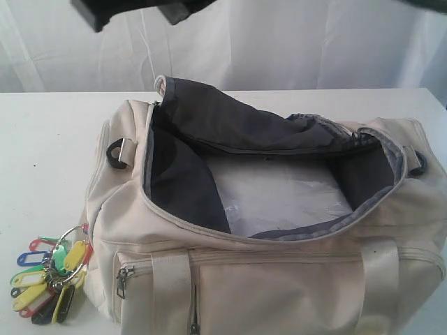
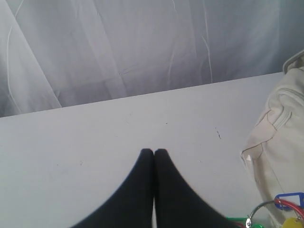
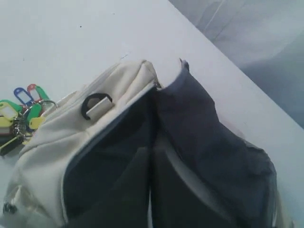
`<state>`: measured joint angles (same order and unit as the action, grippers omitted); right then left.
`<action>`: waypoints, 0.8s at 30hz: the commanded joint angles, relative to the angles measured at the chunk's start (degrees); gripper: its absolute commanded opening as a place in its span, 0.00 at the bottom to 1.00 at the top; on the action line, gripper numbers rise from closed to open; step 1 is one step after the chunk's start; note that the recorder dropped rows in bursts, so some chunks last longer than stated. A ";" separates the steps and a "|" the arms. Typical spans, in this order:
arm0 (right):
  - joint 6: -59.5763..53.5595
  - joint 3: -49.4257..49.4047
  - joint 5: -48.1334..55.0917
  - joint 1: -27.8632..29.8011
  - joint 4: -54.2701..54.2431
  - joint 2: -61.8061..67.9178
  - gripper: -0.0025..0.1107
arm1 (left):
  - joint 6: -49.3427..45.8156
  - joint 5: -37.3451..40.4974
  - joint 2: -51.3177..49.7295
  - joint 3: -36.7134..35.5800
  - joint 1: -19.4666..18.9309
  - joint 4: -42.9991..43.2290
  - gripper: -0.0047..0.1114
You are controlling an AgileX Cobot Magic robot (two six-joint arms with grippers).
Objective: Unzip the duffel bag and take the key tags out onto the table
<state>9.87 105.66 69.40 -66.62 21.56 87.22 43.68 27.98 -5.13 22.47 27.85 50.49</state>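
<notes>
The cream duffel bag point(image 1: 279, 279) lies on the white table point(image 1: 49, 153) with its top zip undone and the dark grey lining spread wide. Inside it only a pale bottom panel shows. The key tags point(image 1: 52, 279), a bunch of yellow, green, blue and red tags on rings, rest on the table against the bag's left end. My left gripper point(image 2: 154, 152) is shut and empty over bare table, with the bag point(image 2: 280, 142) and tags point(image 2: 287, 209) off to one side. My right gripper point(image 3: 151, 149) is shut and empty above the bag's open mouth point(image 3: 199, 123); the tags point(image 3: 21, 111) lie beyond the bag's end.
A white cloth backdrop point(image 1: 279, 49) hangs behind the table's far edge. Dark arm parts point(image 1: 98, 14) reach in at the top of the exterior view. A black D-ring point(image 1: 117, 155) sticks out at the bag's left end. Zip pulls point(image 1: 123, 279) hang on the front pocket.
</notes>
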 commanded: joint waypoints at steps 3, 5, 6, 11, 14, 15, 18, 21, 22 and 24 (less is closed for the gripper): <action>5.74 -15.45 0.56 0.31 1.08 -16.52 0.02 | 0.51 -1.39 0.41 -0.70 0.26 1.11 0.04; 7.88 -22.26 0.56 0.31 1.23 -22.50 0.02 | 0.51 -1.39 0.41 -0.70 0.26 1.11 0.04; 9.12 -25.17 0.16 0.31 1.23 -25.55 0.02 | 0.51 -1.39 0.41 -0.70 0.26 1.11 0.04; 19.77 -44.64 -6.93 0.31 5.33 -39.54 0.02 | 0.51 -1.39 0.41 -0.70 0.26 0.02 0.04; 26.52 -54.57 -8.49 0.31 13.36 -46.23 0.02 | 0.51 -1.29 0.41 -0.70 0.26 -3.12 0.04; 28.52 -57.64 -8.49 0.31 17.06 -48.15 0.02 | 0.51 -1.40 0.41 -0.70 0.26 -5.08 0.04; 34.55 -64.87 -8.13 0.31 25.58 -52.38 0.02 | 0.51 -1.40 0.41 -0.70 0.26 -10.26 0.04; 37.98 -69.97 -9.93 0.31 29.82 -54.31 0.02 | 0.51 -1.04 0.41 -0.70 0.26 -14.38 0.04; 38.14 -71.25 -11.30 0.31 30.52 -54.49 0.02 | 0.35 -0.64 0.41 -0.70 0.26 -14.93 0.04; 38.00 -73.32 -14.11 0.31 31.84 -54.59 0.02 | -0.99 0.64 0.41 -0.70 0.26 -14.93 0.04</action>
<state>46.43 35.28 59.76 -66.51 49.81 33.15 43.80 27.03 -5.13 22.08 27.85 36.77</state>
